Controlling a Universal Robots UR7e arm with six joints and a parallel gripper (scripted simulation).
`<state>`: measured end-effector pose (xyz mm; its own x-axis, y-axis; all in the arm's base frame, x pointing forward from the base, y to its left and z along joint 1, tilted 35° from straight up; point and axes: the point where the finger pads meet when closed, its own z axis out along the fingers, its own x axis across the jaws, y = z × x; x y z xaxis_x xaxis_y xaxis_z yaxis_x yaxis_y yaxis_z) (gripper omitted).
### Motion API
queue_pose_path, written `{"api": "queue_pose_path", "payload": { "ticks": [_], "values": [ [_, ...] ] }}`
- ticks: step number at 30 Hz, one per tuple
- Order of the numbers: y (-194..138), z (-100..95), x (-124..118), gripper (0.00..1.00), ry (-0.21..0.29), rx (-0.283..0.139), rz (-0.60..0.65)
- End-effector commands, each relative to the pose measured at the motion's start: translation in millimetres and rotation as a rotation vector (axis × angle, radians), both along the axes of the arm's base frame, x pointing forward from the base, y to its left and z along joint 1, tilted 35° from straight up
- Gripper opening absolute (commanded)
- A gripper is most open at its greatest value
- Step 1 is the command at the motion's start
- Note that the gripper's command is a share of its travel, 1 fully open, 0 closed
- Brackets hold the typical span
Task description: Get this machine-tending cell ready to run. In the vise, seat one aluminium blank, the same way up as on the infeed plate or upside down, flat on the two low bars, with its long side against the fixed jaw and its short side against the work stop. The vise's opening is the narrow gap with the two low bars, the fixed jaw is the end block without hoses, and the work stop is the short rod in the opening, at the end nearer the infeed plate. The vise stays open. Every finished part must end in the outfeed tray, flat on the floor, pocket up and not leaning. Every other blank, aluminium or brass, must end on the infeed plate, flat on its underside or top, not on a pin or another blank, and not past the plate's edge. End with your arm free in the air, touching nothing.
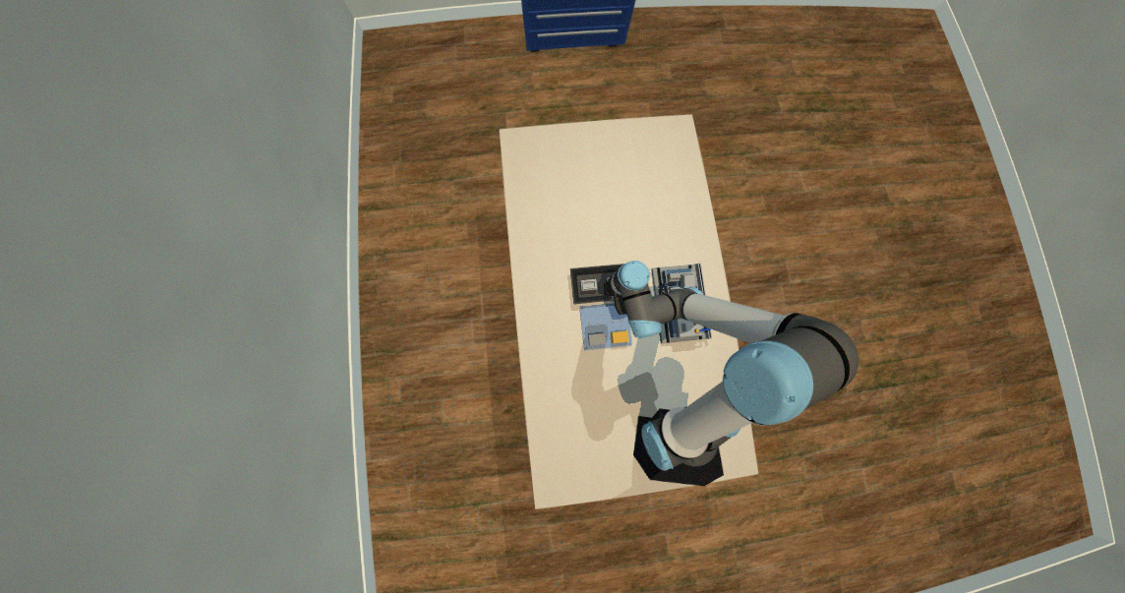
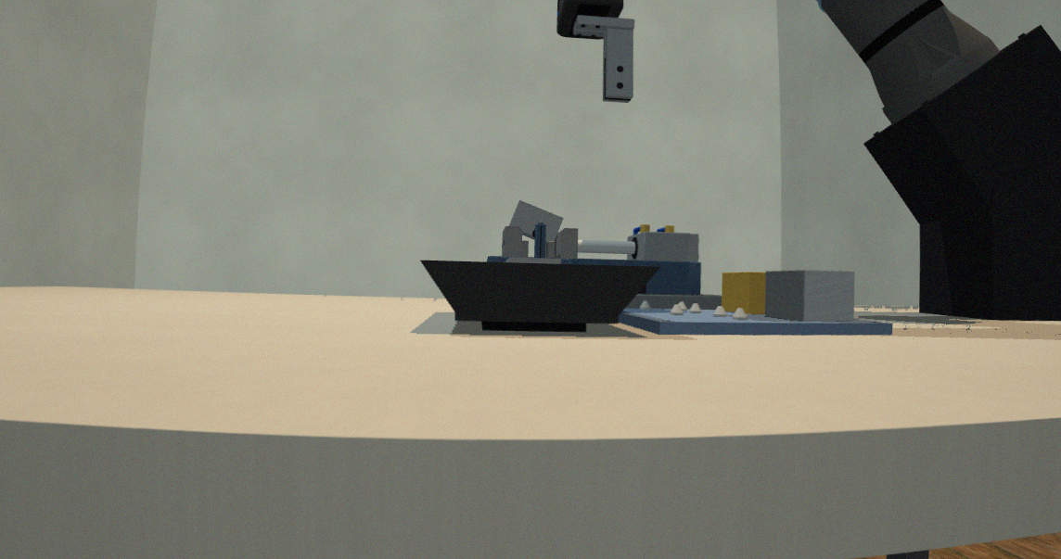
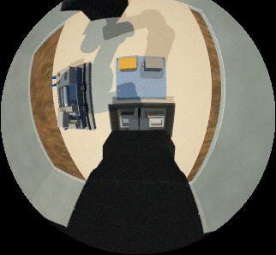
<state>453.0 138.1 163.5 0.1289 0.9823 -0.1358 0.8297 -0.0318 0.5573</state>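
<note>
My gripper is shut on nothing and hangs high above the black outfeed tray. In the wrist view the shut fingers cover the tray's middle. From above, my wrist hides the fingers, and a grey finished part lies in the tray beside it. The blue infeed plate holds one aluminium blank and one brass blank, both flat. In the vise a grey block sits tilted, leaning in the opening.
White pins stand on the infeed plate's near part. The vise's hose end block is behind the plate. My arm's black base fills the right. A blue drawer cabinet stands at the far wall.
</note>
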Motion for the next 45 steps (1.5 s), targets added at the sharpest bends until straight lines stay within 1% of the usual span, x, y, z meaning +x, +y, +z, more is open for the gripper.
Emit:
{"api": "queue_pose_path", "payload": {
  "ticks": [1, 5, 8, 11, 15, 20, 22, 26, 31, 45],
  "values": [
    [0, 3.4, 1, 0.0, -0.003, 0.0, -0.002],
    [0, 3.7, 4, 0.0, 0.001, 0.0, -0.002],
    [0, 11.0, 16, 0.0, 0.001, 0.0, -0.003],
    [0, 23.9, 36, 0.0, 0.001, 0.0, -0.002],
    [-1, 47.0, 71, 0.0, 0.001, 0.0, -0.002],
    [-2, 71.4, 107, 0.0, 0.001, 0.0, -0.002],
    [-2, 71.4, 107, 0.0, 0.001, 0.0, -0.002],
    [-4, 86.6, 129, 0.0, 0.0, 0.0, -0.002],
    [-5, 92.1, 136, 0.0, 0.0, 0.0, -0.002],
    [-5, 88.6, 137, 0.0, 0.001, 0.0, -0.001]
  ]
}}
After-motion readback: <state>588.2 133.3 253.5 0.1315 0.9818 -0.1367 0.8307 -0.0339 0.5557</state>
